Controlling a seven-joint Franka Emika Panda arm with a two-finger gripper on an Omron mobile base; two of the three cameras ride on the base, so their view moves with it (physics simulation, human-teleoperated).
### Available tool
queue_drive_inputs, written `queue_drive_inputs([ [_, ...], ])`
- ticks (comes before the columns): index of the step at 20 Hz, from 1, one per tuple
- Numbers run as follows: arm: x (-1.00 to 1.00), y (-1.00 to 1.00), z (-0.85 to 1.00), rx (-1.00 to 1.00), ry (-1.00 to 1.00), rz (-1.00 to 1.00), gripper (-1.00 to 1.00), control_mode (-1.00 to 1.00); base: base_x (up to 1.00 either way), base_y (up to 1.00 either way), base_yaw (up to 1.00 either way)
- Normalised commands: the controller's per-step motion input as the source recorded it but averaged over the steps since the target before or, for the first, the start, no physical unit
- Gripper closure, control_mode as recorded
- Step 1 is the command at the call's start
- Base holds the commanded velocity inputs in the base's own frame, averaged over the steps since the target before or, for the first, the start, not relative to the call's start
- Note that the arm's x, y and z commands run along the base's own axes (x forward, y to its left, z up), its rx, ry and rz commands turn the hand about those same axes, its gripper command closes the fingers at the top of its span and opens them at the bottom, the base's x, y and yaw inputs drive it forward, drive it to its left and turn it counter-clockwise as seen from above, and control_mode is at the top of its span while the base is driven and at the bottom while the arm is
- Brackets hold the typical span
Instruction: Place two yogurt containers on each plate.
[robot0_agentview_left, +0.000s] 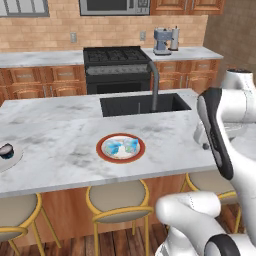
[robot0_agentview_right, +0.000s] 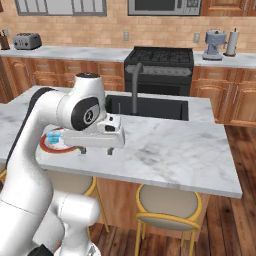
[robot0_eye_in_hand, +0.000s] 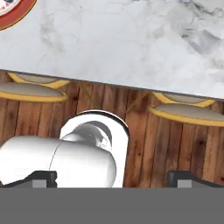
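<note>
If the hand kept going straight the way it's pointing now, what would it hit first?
The hand, open and empty, points down at the front edge of the marble counter. Going straight on, it would likely meet the counter edge first, though depth is unclear.

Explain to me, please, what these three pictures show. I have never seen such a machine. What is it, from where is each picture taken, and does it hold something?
The machine is a white robot arm with dark joints on a base that drives, in a simulated kitchen. Two cameras ride on the base: one looks from behind the arm's left, the other from behind its right. The third camera sits on the hand and looks along the two-finger gripper.

On the marble island counter lies a white round plate with a red-orange rim, carrying two light blue boxy yogurt containers. At the left edge, a pale grey plate carries one dark navy yogurt cup.

The gripper is open and holds nothing. It hangs over the counter's near edge.
</note>
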Motion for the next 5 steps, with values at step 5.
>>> queue_drive_inputs([
  [5,-1.0,-0.49,0.56,0.02,0.0,-0.22,-1.0,-1.0,0.0,0.0,0.0],
])
